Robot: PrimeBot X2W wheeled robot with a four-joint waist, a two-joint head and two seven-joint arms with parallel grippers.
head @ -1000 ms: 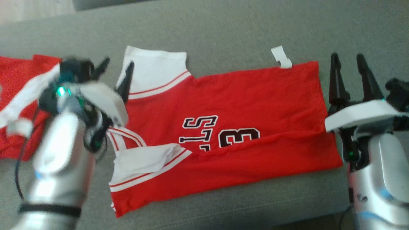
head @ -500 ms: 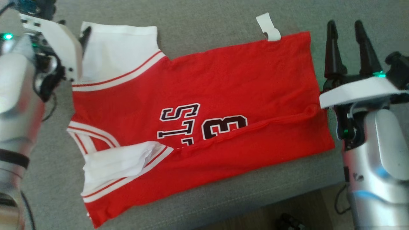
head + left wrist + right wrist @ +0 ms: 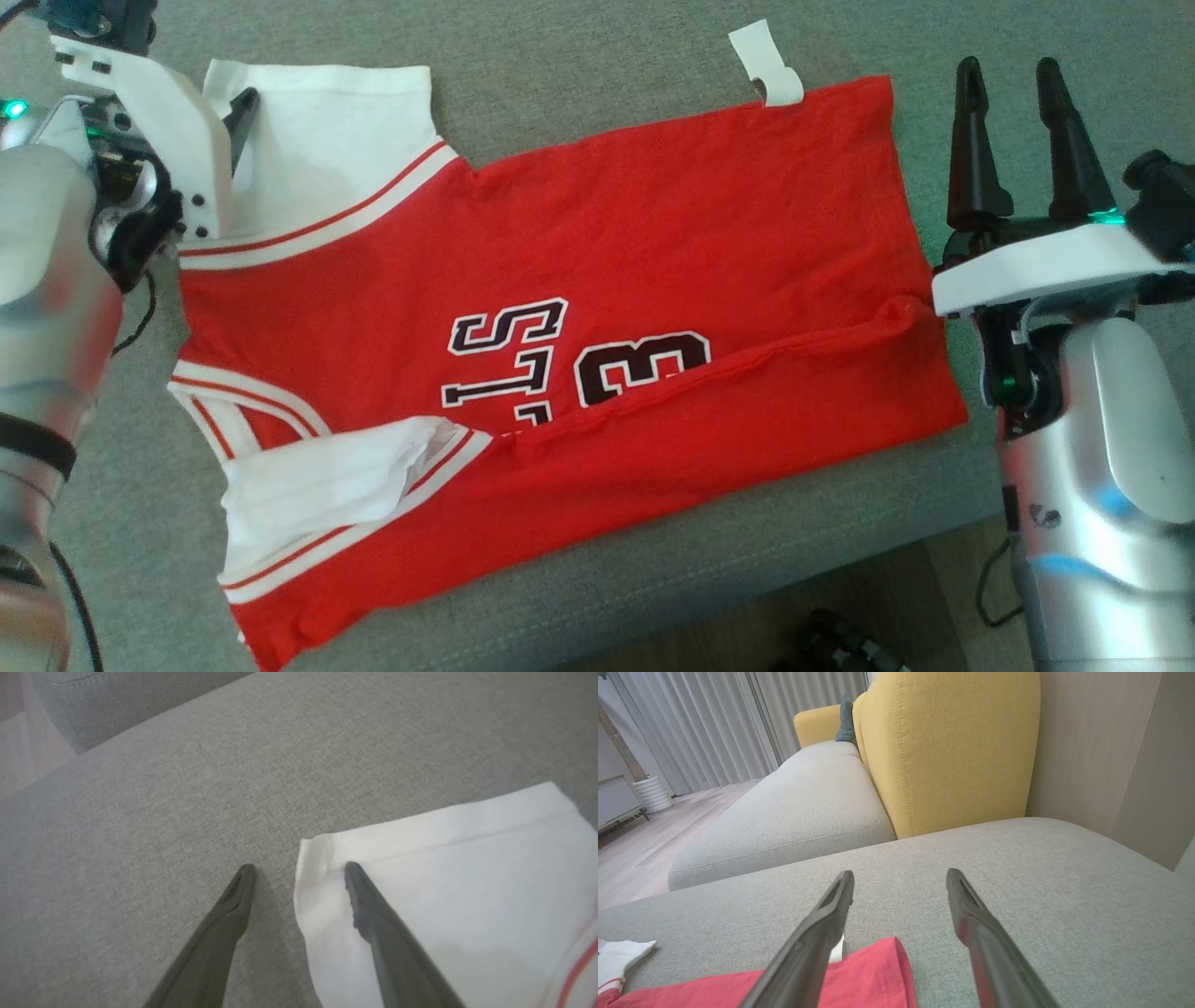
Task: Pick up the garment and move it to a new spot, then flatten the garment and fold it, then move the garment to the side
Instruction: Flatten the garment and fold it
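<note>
On grey woven cushion [image 3: 607, 65]: red jersey [image 3: 653, 233] (white sleeves) creased; L end effector [image 3: 299, 867], R end effector [image 3: 1008, 70] both spread, empty.

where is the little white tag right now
Head view, upper right: the white tag lies on the grey cushion, sticking out past the red jersey near its corner, left of the right gripper.

Support: I see 1 grey cushion [image 3: 607, 75] | on it: 1 red-and-white jersey [image 3: 700, 233], spread out, near edge folded over
</note>
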